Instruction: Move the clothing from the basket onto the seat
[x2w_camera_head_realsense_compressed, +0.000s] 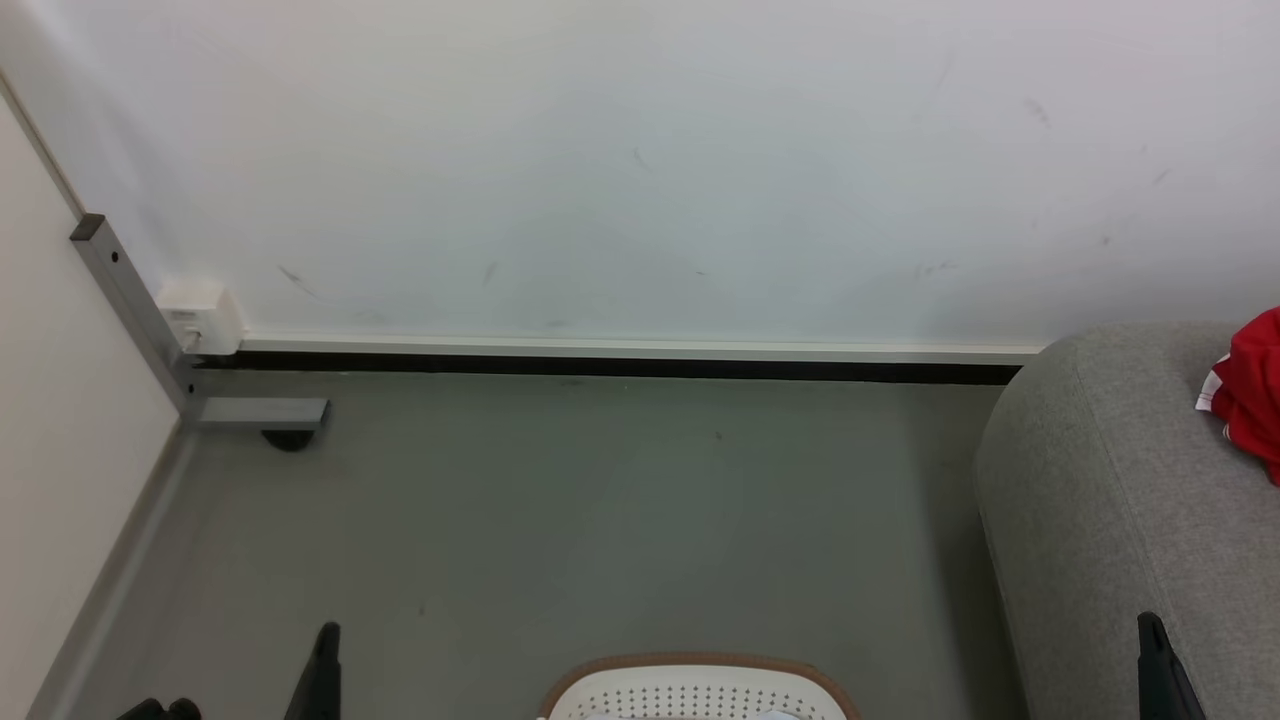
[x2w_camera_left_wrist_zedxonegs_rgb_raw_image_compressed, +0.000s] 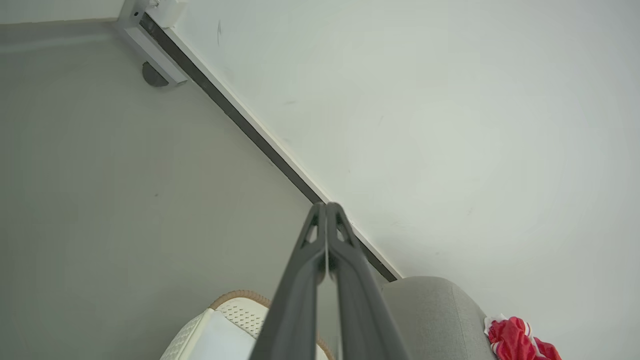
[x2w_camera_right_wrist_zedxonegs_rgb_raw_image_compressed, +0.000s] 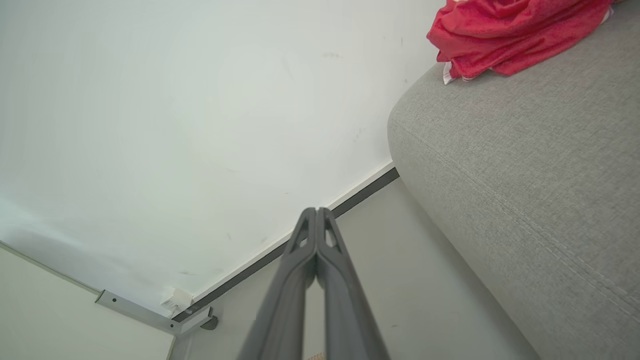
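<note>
1. Head view: the clothing (x2w_camera_head_realsense_compressed: 1250, 395) lies crumpled on top of the seat (x2w_camera_head_realsense_compressed: 1100, 520), near the wall (x2w_camera_head_realsense_compressed: 640, 150), so I judge the task is done. The basket (x2w_camera_head_realsense_compressed: 700, 685) stands on the floor (x2w_camera_head_realsense_compressed: 600, 520) near the seat. The left gripper (x2w_camera_head_realsense_compressed: 328, 640) and right gripper (x2w_camera_head_realsense_compressed: 1150, 635) point forward, touching nothing.
2. Left wrist view: the left fingers are pressed together and hold nothing. A pale cloth (x2w_camera_left_wrist_zedxonegs_rgb_raw_image_compressed: 225, 340) lies in the basket; it is not the task's thing.
3. Right wrist view: the right fingers are also closed and empty. A metal frame (x2w_camera_right_wrist_zedxonegs_rgb_raw_image_compressed: 140, 312) stands in the corner, well apart.
</note>
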